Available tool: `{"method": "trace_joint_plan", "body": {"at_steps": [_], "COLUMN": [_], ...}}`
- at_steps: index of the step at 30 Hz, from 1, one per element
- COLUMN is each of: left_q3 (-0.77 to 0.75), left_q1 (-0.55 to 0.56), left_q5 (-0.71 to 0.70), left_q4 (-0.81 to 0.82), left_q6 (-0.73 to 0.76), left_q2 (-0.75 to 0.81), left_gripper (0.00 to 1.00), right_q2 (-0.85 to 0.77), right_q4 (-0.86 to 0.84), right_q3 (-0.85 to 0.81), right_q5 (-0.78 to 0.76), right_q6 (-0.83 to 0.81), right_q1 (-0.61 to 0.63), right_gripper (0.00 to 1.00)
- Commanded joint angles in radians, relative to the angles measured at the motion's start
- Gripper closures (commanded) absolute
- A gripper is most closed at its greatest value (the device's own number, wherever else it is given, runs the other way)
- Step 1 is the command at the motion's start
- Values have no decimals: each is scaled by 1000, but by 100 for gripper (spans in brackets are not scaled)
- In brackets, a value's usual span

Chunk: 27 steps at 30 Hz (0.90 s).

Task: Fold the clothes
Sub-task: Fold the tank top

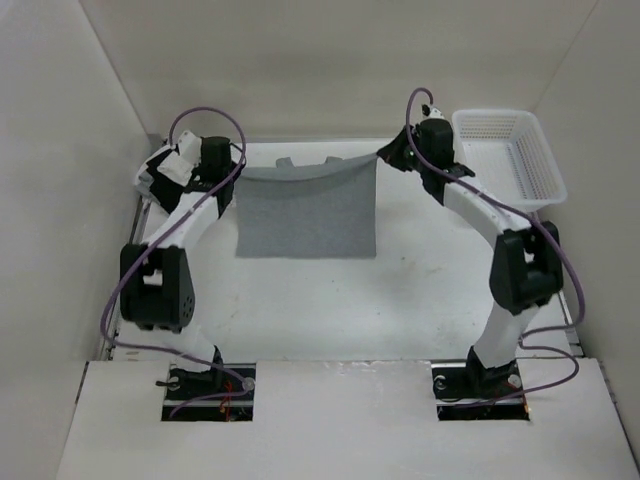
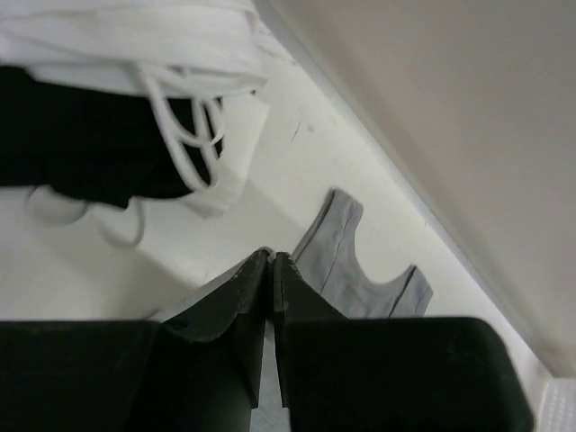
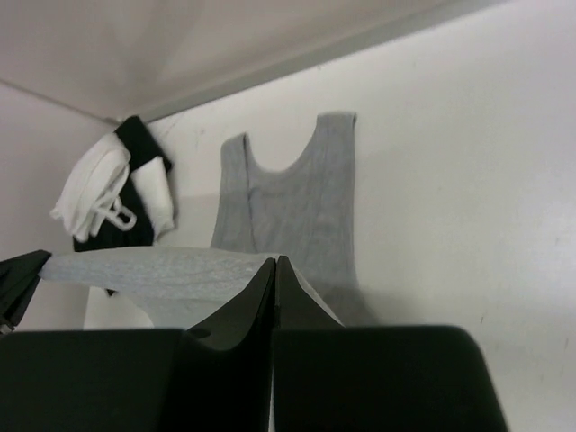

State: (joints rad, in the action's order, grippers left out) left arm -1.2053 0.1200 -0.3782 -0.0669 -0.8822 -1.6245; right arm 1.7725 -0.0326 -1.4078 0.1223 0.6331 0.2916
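Left fingers [image 2: 241, 301] and right fingers [image 3: 241, 310] were clenched on the hem corners of the grey top [image 1: 308, 215], which was stretched taut above the desk [image 1: 330, 310] at its far side. Judged mid-fold, hem over straps. Next: lower evenly, align the edges, release.

A white table [image 1: 400, 300] fills the middle of the space. Its matte top is plain apart from a few faint dark scuffs [image 2: 297, 130] close to its far edge. Behind the table rises a bare off-white back wall [image 1: 330, 60]. To the table's left a pale left side wall [image 1: 50, 180] slants outward, and to its right the right side wall [image 1: 605, 90] does the same. Along the table's near edge lies a white board [image 1: 340, 430]. At the table's far right corner sits a white plastic mesh basket [image 1: 500, 150]. The light is soft and even, leaving only weak shadows on the table.
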Motion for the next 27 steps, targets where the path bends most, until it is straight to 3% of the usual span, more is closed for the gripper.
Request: {"method": "trace_joint_plan", "body": {"at_steps": [1,3,5,7,9,14,18,19,22,27], "left_q3": [-156,-229,-261,-219,-125,269,527,576,686,783], "left_q1": [-13,-19,-23,-20,0,120,152,149,85,-36], "left_q5": [16,19,31,27,9,-48,2,33,143,318], "left_q4": [81,69,59,65,103,229,194,182,203,410], "left_q6": [26,40,49,61,80,78,31,11,-35,-116], "left_q2": [-165,-265,-314,-273,-177,197,417,442,465,362], "left_gripper": [94,87,76,71,68,68,66,64,61,56], "right_q2": [164,270,339,349,299,34,-161,-191,-278,-328], "right_q4": [-24,-1,22,48,28,-91,-203,-220,-289,-334], "right_q3": [-193,-285,-348,-349,-284,69,385,438,604,733], "right_q5": [69,76,82,70,50,-32,-73,-79,-92,-92], "right_q6": [-7,3,13,8,-1,14,45,53,77,94], "right_q1": [-44,-52,-55,-53,-52,-26,45,57,96,119], "right_gripper": [100,96,84,67,60,62,95,98,98,82]}}
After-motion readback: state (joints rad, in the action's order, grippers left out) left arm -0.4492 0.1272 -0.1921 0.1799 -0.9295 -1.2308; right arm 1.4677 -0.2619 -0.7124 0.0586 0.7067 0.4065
